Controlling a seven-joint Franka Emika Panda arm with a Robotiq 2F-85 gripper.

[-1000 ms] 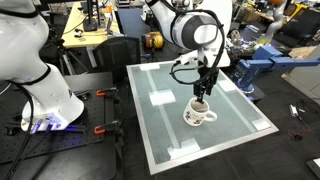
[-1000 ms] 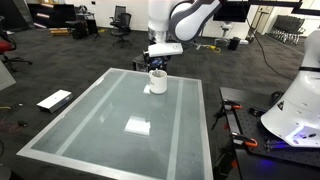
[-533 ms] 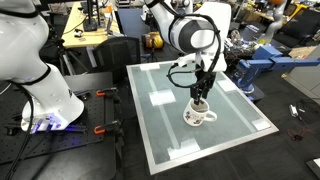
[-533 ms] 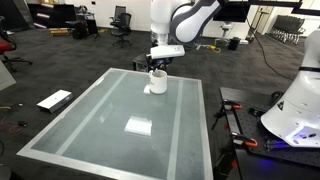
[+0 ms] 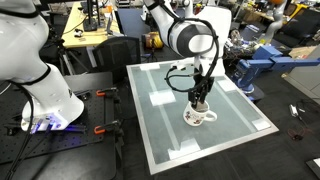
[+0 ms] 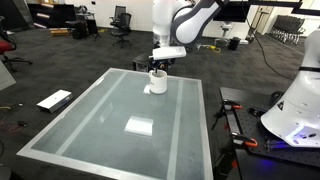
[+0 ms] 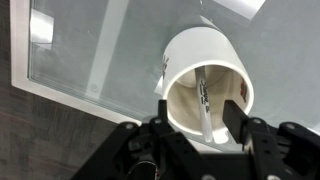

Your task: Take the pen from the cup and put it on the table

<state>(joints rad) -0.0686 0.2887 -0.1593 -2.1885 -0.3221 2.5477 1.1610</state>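
Observation:
The white cup (image 5: 201, 117) stands on the pale grey-green table (image 5: 160, 125), near its far edge in an exterior view (image 6: 157, 83). In the wrist view the cup (image 7: 190, 50) is seen from above, with the pen (image 7: 205, 100) leaning inside as a thin stick with dark markings. My gripper (image 7: 197, 113) is open, lowered onto the cup's mouth, one finger on each side of the pen, not closed on it. In both exterior views the gripper (image 5: 200, 101) (image 6: 158, 68) points straight down at the cup and hides the pen.
A second white robot base stands beside the table (image 5: 40, 85) (image 6: 295, 110). A blue machine (image 5: 255, 65) and a wooden workbench (image 5: 90, 30) lie beyond it. The table's rim (image 7: 60, 95) runs close to the cup. White reflections of lights show on the top.
My gripper has come down a little, from just above the cup to its mouth. The cup has not moved.

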